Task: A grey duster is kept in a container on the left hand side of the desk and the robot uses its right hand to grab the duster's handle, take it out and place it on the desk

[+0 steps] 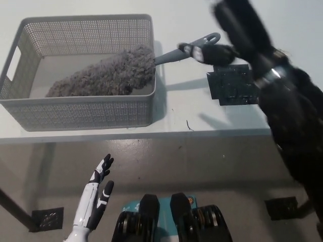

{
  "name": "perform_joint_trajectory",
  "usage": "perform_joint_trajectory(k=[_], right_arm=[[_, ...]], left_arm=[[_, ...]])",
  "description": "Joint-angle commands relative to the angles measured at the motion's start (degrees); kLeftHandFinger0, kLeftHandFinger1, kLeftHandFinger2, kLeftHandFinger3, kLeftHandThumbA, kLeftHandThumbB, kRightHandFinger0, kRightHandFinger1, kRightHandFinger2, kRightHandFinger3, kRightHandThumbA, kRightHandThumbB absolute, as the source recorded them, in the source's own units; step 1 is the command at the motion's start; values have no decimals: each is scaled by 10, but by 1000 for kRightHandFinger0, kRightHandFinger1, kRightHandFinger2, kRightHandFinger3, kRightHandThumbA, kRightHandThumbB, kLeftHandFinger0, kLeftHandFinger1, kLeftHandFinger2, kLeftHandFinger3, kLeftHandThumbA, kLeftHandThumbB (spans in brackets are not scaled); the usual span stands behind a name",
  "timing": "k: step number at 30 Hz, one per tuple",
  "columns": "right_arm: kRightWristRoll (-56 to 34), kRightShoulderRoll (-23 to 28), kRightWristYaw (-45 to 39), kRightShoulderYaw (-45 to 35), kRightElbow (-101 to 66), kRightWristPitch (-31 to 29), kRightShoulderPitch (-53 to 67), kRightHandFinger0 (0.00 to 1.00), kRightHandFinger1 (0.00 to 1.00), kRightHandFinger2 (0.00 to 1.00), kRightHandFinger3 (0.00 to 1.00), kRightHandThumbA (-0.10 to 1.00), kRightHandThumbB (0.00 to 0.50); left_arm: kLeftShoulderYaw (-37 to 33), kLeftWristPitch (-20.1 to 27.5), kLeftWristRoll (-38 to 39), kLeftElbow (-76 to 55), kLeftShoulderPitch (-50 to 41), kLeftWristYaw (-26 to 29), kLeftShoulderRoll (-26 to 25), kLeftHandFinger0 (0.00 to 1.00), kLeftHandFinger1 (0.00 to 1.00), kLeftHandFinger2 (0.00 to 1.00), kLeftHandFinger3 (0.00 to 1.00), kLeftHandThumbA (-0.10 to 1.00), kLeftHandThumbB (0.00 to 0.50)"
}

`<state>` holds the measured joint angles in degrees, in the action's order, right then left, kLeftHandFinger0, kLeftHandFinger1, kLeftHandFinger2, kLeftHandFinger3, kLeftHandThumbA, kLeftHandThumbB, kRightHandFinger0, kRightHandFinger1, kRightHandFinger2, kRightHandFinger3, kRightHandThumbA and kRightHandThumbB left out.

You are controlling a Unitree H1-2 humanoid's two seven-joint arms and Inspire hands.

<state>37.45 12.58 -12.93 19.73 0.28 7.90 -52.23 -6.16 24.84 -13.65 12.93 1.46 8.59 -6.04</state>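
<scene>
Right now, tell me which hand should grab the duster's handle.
Right. The black right hand hovers open at the handle sticking out over the basket rim; the white left hand hangs low, below the desk edge.
</scene>
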Motion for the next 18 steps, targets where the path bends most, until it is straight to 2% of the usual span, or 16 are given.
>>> perform_joint_trajectory(k=[1,8,11,15,18], right_arm=[[119,-3,-55,63,135,71,-119,1000,1000,1000,1000,908,500],[106,-21,-55,101,273,94,-169,1000,1000,1000,1000,927,500],[98,-31,-82,109,312,115,-187,1000,1000,1000,1000,906,500],[90,-39,-113,120,348,132,-203,1000,1000,1000,1000,894,500],[88,-45,-134,129,372,141,-213,1000,1000,1000,1000,895,500]], left_arm=[[-1,21,4,-8,-2,-1,0,1000,1000,1000,1000,1000,152],[-5,21,6,-13,-6,-7,-4,1000,1000,1000,1000,1000,149],[-6,21,7,-11,-4,-10,-5,1000,1000,1000,1000,1000,129],[-8,21,9,-10,-4,-14,-8,1000,1000,1000,1000,1000,146],[-12,21,8,-10,-4,-14,-10,1000,1000,1000,1000,1000,139]])
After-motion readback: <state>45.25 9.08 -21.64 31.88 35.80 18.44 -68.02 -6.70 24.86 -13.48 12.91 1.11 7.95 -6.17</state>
